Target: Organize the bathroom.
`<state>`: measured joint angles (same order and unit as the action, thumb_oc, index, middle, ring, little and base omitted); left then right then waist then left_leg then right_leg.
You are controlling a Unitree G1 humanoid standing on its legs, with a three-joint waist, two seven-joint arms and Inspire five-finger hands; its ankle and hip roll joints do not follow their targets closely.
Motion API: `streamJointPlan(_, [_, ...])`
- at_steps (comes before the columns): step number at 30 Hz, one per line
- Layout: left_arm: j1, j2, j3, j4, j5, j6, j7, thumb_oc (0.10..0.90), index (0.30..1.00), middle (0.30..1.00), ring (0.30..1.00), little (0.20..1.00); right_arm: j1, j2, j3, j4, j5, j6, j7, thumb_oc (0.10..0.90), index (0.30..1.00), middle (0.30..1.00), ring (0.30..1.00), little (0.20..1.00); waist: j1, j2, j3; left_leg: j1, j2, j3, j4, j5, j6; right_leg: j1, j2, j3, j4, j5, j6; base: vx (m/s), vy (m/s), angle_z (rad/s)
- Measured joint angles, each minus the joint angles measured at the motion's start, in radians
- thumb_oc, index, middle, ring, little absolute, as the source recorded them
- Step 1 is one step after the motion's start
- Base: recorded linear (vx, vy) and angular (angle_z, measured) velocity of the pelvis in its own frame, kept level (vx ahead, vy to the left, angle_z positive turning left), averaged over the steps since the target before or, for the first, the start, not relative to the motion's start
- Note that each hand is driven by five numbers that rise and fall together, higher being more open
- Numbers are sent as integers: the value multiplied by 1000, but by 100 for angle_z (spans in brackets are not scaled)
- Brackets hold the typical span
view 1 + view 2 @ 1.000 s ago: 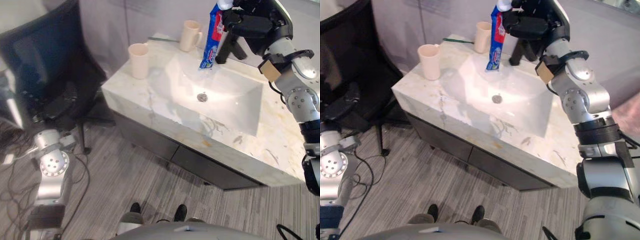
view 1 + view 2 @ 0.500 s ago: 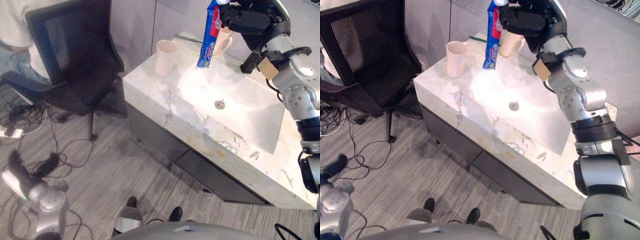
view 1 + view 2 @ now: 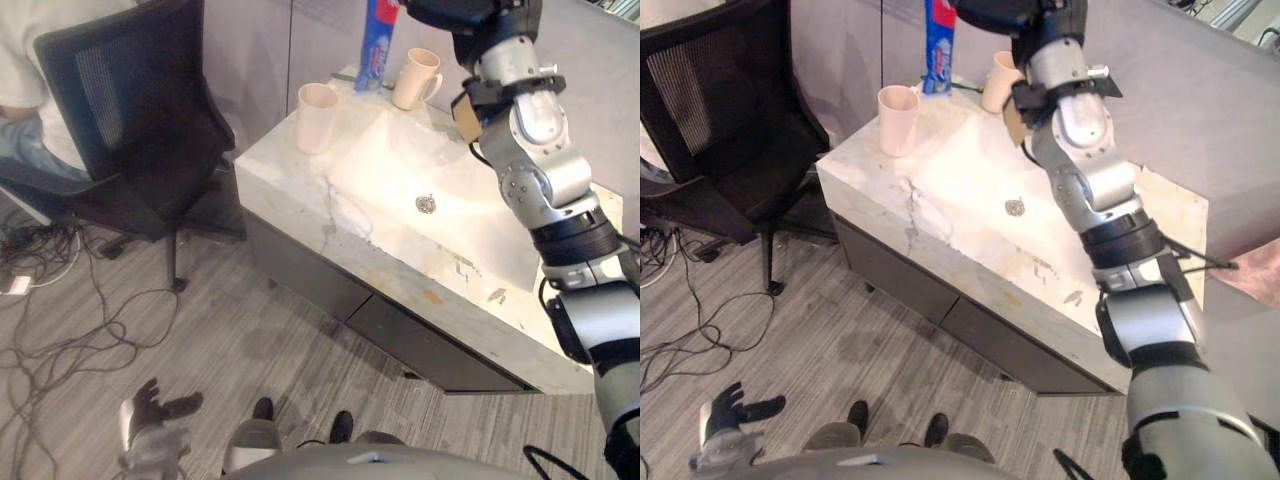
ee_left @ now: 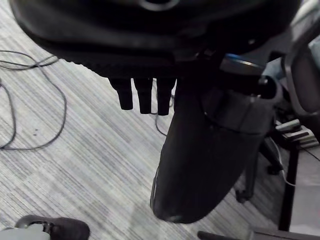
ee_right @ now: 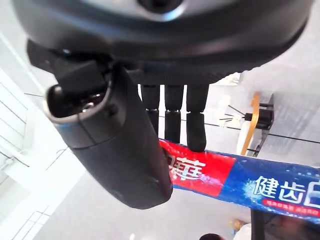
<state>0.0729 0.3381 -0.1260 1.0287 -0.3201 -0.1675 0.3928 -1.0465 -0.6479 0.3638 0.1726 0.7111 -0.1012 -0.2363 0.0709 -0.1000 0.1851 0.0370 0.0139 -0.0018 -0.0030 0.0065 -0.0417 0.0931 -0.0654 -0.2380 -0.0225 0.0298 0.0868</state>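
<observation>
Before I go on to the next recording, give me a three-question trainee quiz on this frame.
1. True or false: the right robot hand holds the toothpaste tube.
2. How many cups stand on the marble counter? A) one B) two C) three
3. What stands left of the counter?

Key: 1 true. 2 B: a plain cup and a handled mug. 3 a black office chair.

Polished marble-look countertop (image 3: 300, 175), glossy toothpaste tube (image 5: 240, 182), matt cups (image 3: 316, 103), mesh chair (image 3: 110, 90)

toothpaste tube (image 3: 379, 45) — from above the basin (image 3: 450, 190) to beside the far mug (image 3: 416, 78)
</observation>
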Motion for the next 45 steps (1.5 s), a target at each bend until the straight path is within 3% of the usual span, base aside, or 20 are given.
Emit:
streamJointPlan(3, [-87,-7,-54,20,39,-3,-27,800,900,900,900,900,-10,-25,17,16,-9,-19,-31,400,300,300,300,300,-30,12,-5,-67,-7,18,99,5,-9,10,11,37,11,-35,-11,65,53,78])
streamJointPlan(4, [-119,-9,-55,19,39,-2,-44,800,900,900,900,900,-25,-24,27,40,-39,-19,-36,400,300,300,300,300,-32,7,-3,-141,-7,33,232,-8,-28,-3,19,82,27,-76,-58,19,89,48])
streamJointPlan(7, [-137,-17,-63,14,39,-1,-60,800,900,900,900,900,-30,-22,53,42,-40,-19,-33,400,300,300,300,300,-20,14,-1,-203,13,72,380,5,-43,1,5,94,70,-66,-67,89,215,11])
streamJointPlan(9, [-137,-5,-62,15,35,26,-65,800,900,900,900,900,-30,-11,58,21,-40,-20,-34,400,300,300,300,300,-41,7,-1,-196,49,88,416,-87,-4,4,2,93,71,-64,-85,133,282,-10])
streamJointPlan(11, [-143,-1,-68,12,38,62,-72,800,900,900,900,900,-32,-10,63,-21,-40,-20,-37,400,300,300,300,300,-89,-1,-1,-151,133,67,369,-116,-21,1,3,97,70,-61,-88,142,340,2])
streamJointPlan(14, [-150,-10,-116,-2,36,90,-74,800,900,900,900,900,-33,-15,72,-12,-39,-20,-41,400,300,300,300,300,-130,12,-6,-22,182,41,144,-77,-49,-6,5,129,73,-52,-71,142,424,-21])
streamJointPlan(16, [-165,-24,-134,6,39,99,-78,800,900,900,900,900,-30,-17,76,-13,-40,-20,-54,400,300,300,300,300,-154,40,-9,13,175,80,71,-32,-54,-9,5,134,73,-48,-43,101,309,-7])
streamJointPlan(17, [-174,-24,-139,14,40,102,-83,800,900,900,900,900,-21,-17,76,-16,-40,-20,-63,400,300,300,300,300,-173,34,-11,26,153,83,44,-22,-81,-15,-16,132,80,-47,-34,104,313,14])
streamJointPlan(21, [-205,-20,-189,62,39,95,-100,800,900,900,900,900,-10,-5,76,-39,-60,-20,-68,400,300,300,300,300,-174,29,-24,26,36,74,9,-10,-11,-45,-122,129,118,-20,6,137,399,20])
streamJointPlan(24, [-198,-10,-192,99,40,85,-114,800,900,900,900,900,26,15,80,-63,-119,-20,-75,400,300,300,300,300,-167,53,-33,45,20,75,-20,5,13,-92,-155,110,219,-14,12,113,271,8])
streamJointPlan(25, [-170,15,-192,114,42,87,-134,800,900,900,900,900,46,21,79,-68,-148,-21,-75,400,300,300,300,300,-151,71,-30,57,12,91,-21,1,35,-180,-195,66,383,-20,19,142,145,-9])
streamJointPlan(27, [-121,38,-186,108,58,87,-139,800,900,900,900,900,55,39,81,-68,-155,-20,-66,400,300,300,300,300,-136,87,-24,86,11,115,-41,-11,56,-223,-184,43,425,-17,27,173,72,-41])
streamJointPlan(29, [-61,61,-172,109,59,118,-142,800,900,900,900,900,55,72,81,-72,-160,-21,-64,400,300,300,300,300,-132,95,-27,132,27,150,-79,-2,50,-250,-93,46,366,-53,26,197,-55,-48])
streamJointPlan(33, [-41,63,-171,109,104,129,-141,800,900,900,900,900,47,84,82,-64,-194,-21,-83,400,300,300,300,300,-123,59,-51,138,26,180,-80,-27,24,-269,2,-40,146,-31,29,187,-49,-19])
streamJointPlan(35, [-34,50,-170,108,112,129,-145,800,900,900,900,900,52,91,82,-41,-193,-21,-85,400,300,300,300,300,-134,44,-65,150,21,164,-80,-38,8,-239,16,-20,107,73,-35,143,-25,2])
streamJointPlan(38, [-64,17,-171,115,136,124,-152,800,900,900,900,900,53,66,86,10,-191,-22,-78,400,300,300,300,300,-128,46,-75,90,50,160,74,-82,-41,-197,57,19,47,73,-61,134,-52,5])
streamJointPlan(40, [-78,-3,-161,120,136,115,-159,800,900,900,900,900,52,58,85,22,-188,-22,-77,400,300,300,300,300,-122,42,-74,23,55,156,240,-104,-72,-158,56,26,5,97,-111,92,-32,-9])
streamJointPlan(41, [-77,-21,-152,120,136,102,-160,800,900,900,900,900,52,61,90,22,-184,-22,-77,400,300,300,300,300,-100,39,-69,-33,55,146,400,-115,-82,-128,55,50,-14,97,-174,87,14,-41])
streamJointPlan(43, [-79,-30,-152,117,136,99,-163,800,900,900,900,900,52,76,99,18,-184,-23,-83,400,300,300,300,300,-80,42,-57,-145,27,49,623,-131,-76,-94,65,92,-26,74,-198,130,57,-68])
streamJointPlan(45, [-84,-25,-152,109,136,105,-162,800,900,900,900,900,52,96,105,17,-186,-23,-86,400,300,300,300,300,-77,32,-48,-191,27,43,605,-139,-68,-68,76,107,-47,77,-199,165,105,-50])
